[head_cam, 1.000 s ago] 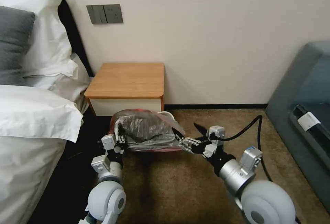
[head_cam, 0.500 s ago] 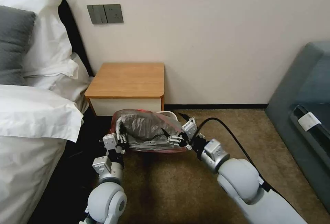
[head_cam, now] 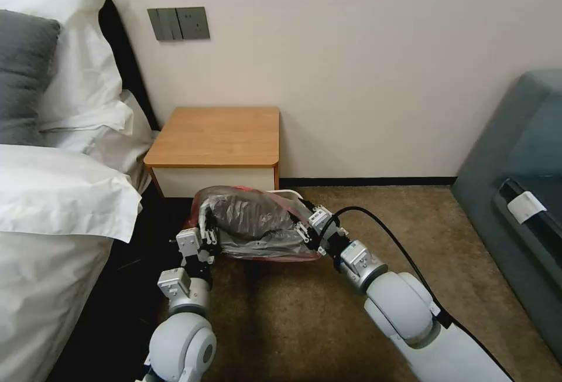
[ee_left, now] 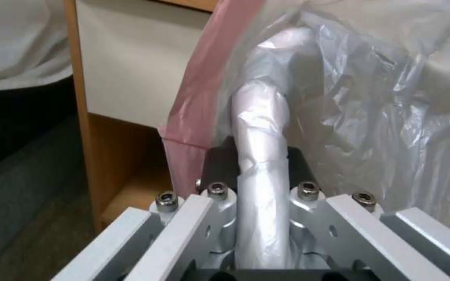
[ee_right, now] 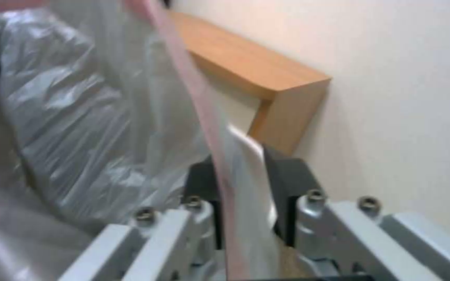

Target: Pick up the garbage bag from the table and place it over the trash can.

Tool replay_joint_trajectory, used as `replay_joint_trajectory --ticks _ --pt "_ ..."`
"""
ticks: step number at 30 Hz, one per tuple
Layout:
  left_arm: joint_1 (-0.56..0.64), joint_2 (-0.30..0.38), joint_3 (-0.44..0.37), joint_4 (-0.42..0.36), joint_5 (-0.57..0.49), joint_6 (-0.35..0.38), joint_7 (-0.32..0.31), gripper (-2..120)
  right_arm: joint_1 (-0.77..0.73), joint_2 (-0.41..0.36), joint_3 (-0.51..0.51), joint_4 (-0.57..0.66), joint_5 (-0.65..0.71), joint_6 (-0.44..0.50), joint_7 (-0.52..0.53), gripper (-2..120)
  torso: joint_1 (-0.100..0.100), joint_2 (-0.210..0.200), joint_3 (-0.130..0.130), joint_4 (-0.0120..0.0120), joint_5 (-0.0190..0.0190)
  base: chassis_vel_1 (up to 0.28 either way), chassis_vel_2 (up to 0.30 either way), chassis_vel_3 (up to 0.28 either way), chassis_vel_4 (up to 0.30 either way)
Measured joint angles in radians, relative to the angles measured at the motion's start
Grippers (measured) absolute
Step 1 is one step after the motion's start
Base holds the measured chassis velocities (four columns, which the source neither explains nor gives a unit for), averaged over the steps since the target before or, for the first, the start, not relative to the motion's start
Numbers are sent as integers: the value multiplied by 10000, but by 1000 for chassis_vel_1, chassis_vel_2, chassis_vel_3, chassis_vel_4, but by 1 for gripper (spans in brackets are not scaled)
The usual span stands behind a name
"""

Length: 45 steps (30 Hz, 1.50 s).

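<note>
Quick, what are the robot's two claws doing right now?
Left gripper: shut on the garbage bag, at the trash can's rim.
Right gripper: closing on the garbage bag's pink edge, opposite side.

One garbage bag (head_cam: 252, 221) is in the scene, a single sheet of crinkled grey plastic with one pink-red edge. One trash can (head_cam: 291, 195) stands under it, with a short piece of its pale rim showing at the far side. There is one nightstand, with one orange-brown tabletop (head_cam: 216, 136) and one white drawer front. Two arms reach in, each ending in one claw: the left claw (head_cam: 206, 240) and the right claw (head_cam: 308, 231), two in all. On the bed (head_cam: 52, 206) lie three pillows, two white and one grey. One wall plate (head_cam: 178, 23) carries three panels. One black cable (head_cam: 404, 247) runs along the right arm.
</note>
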Motion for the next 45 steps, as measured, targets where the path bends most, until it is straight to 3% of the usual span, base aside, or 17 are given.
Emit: replay_joint_trajectory --ticks 1,2,5,15,20,27,35,45 --pt "0 0 0 0 0 0 0 7 0 0 0 0 0 0 0 23 0 0 0 0 0 0 0 0 0" --pt "11 20 -6 -1 6 -2 33 7 42 67 147 -1 269 30 202 10 0 0 0 0 0 0 0 0 0" --pt "14 43 -9 -16 6 -7 59 7 149 83 311 -55 475 31 263 0 0 0 0 0 0 0 0 0 0" --pt "87 53 -18 17 256 -255 372 7 395 0 369 -46 1568 -119 442 0 -1 0 0 0 2 0 0 0 0" --pt "144 70 -64 253 990 -886 1030 7 1018 -416 509 -185 2632 -461 348 0 0 0 0 0 1 0 0 0 0" --pt "213 67 -116 258 1103 -1336 1740 7 1820 -1011 654 -596 4252 -1162 -64 0 0 0 0 2 2 0 0 0 0" --pt "229 51 -611 424 967 -2199 3278 7 2543 -2030 860 -1295 6501 -2058 -1476 0 0 -1 0 2 3 0 0 0 0" --pt "183 -24 -1096 608 156 -2966 4461 7 3067 -2742 896 -2006 7878 -2726 -2357 0 0 -1 0 3 2 0 0 0 0"
